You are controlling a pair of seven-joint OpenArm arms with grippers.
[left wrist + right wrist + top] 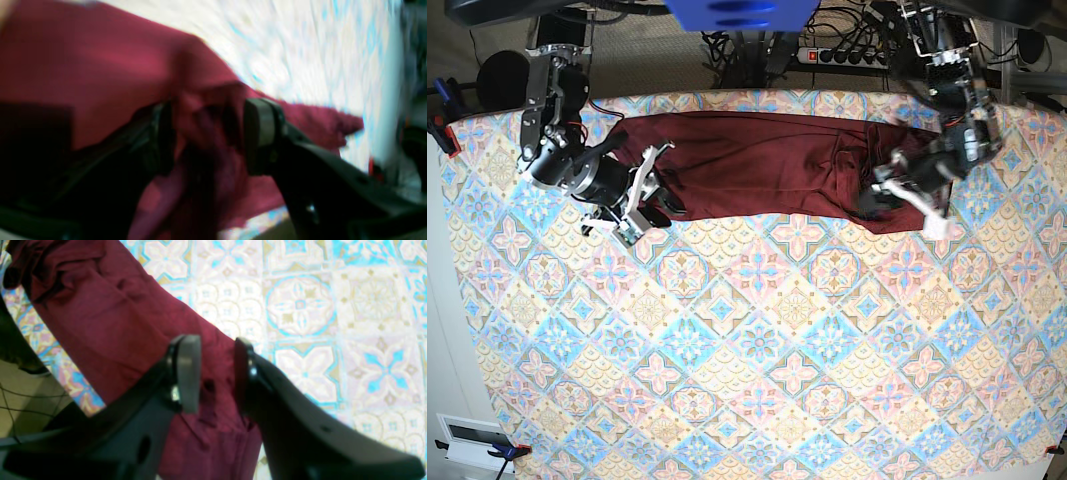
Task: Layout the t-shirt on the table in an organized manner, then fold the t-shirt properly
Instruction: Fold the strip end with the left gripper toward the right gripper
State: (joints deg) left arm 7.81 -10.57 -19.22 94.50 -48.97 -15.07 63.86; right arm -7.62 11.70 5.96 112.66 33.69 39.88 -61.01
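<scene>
Neither end looks grabbed, left claw [206, 133] and right claw [217, 373] each open over bunched t-shirt [747, 165], but uneven pulling could drag it crooked across the counter [757, 350]

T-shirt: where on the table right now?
In the base view, the t-shirt stretches along the table's far edge, one end under each gripper: right, left.

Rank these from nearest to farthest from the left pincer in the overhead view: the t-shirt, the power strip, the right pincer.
1. t-shirt, just under the left pincer.
2. power strip, off the table's far edge.
3. right pincer, at the shirt's opposite end.
</scene>
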